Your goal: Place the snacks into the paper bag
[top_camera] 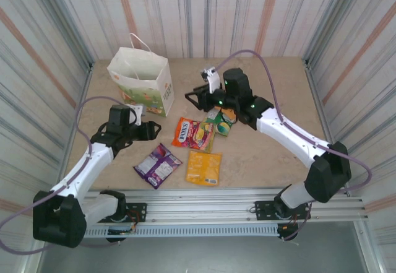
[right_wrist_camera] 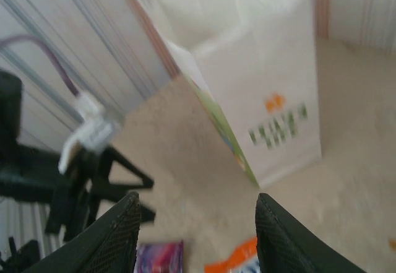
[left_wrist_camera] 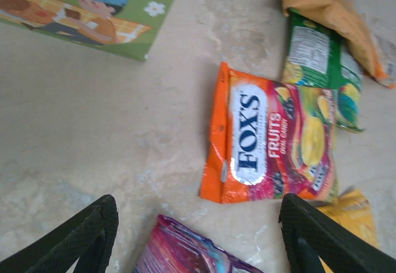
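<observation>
I see my left gripper point(left_wrist_camera: 198, 223) wide open and empty just before the paper bag point(top_camera: 154, 93). The FOX'S packet point(left_wrist_camera: 272, 143) lies beyond its fingertips. My right gripper point(right_wrist_camera: 198, 223) is also open and empty.

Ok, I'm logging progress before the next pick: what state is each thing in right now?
paper bag: upright, top open.
FOX'S packet: flat on the table, outside the bag.
purple packet: flat on the table.
yellow packet: flat on the table.
green packet: flat, beside the FOX'S packet.
left gripper: open, empty.
right gripper: open, empty.
</observation>
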